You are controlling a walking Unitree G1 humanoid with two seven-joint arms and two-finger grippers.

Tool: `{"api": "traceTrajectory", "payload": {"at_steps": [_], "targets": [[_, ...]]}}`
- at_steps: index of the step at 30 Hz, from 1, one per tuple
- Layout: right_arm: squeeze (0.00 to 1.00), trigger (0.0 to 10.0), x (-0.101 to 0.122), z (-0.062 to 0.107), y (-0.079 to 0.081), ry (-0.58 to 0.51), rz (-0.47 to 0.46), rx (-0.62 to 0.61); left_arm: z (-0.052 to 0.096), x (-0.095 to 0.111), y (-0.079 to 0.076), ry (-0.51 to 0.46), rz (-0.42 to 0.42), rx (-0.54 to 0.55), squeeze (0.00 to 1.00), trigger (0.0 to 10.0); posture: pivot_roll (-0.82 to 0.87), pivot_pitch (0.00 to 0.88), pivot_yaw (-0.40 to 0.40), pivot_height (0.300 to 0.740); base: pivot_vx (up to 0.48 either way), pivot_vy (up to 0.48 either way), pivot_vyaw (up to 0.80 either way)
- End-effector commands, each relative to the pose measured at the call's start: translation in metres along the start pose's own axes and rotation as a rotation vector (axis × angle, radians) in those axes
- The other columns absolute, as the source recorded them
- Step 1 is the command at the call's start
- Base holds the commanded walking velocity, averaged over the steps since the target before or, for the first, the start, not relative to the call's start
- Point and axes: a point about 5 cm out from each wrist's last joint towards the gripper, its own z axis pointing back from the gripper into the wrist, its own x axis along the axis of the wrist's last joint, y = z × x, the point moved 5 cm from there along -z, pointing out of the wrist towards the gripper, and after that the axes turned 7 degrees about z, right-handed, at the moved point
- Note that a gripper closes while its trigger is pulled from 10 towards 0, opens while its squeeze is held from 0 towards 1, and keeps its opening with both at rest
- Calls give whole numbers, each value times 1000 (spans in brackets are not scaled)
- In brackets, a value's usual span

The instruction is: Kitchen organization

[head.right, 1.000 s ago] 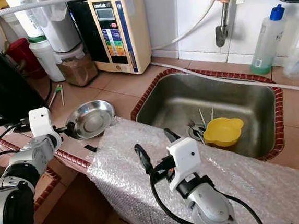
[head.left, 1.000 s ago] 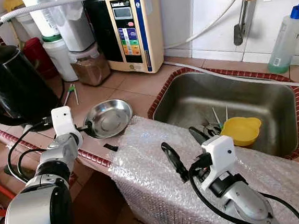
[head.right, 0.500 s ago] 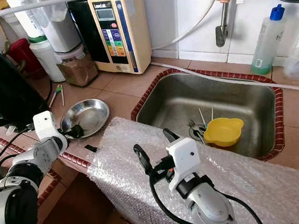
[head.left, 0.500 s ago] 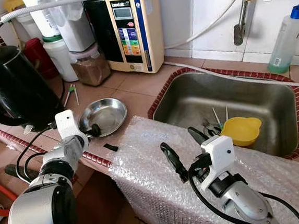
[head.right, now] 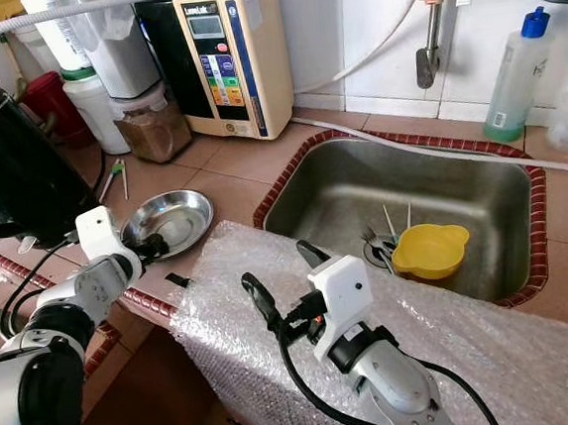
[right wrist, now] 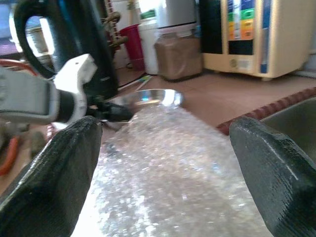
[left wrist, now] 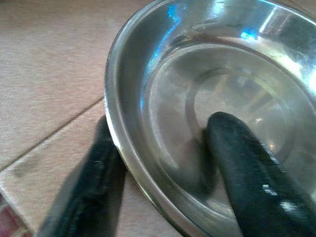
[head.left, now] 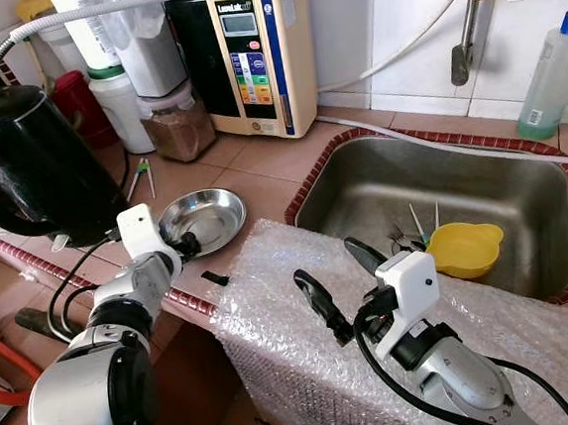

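On the tiled counter (head.left: 260,170) sat one shallow steel dish (head.left: 203,220), just beside the black kettle (head.left: 21,161) and near the corner of the sink (head.left: 441,189). The left gripper (head.left: 184,247) was at the dish's near rim, its two fingers (left wrist: 247,182) open on either side of it, one lying inside the bowl and the other outside against the counter. The right gripper (head.left: 338,285) hung over the sheet of bubble wrap (head.left: 299,271) draped across the counter's front edge, its two fingers spread wide with nothing between them. In the sink lay one yellow bowl (head.left: 463,247) with a few pieces of cutlery (head.left: 415,233) beside it near the drain; I could not count them for certain. Against the wall stood one cream water machine (head.left: 260,50) with coloured buttons, a jar of brown powder (head.left: 175,128) to its left, and one clear bottle with a blue cap (head.left: 549,78) at the far right.
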Motion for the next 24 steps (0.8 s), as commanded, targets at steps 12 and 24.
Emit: {"api": "traceTrajectory", "payload": {"at_steps": [12,24], "targets": [[0,10000,-1,-9,14,8,-18,88,-1,3,-32,-36,-27,-85,0,0,-20,0,187,740,0,0,0],[0,10000,-6,-9,11,39,-15,109,-1,6,-38,-71,12,-107,0,0,-16,0,168,740,0,0,0]]}}
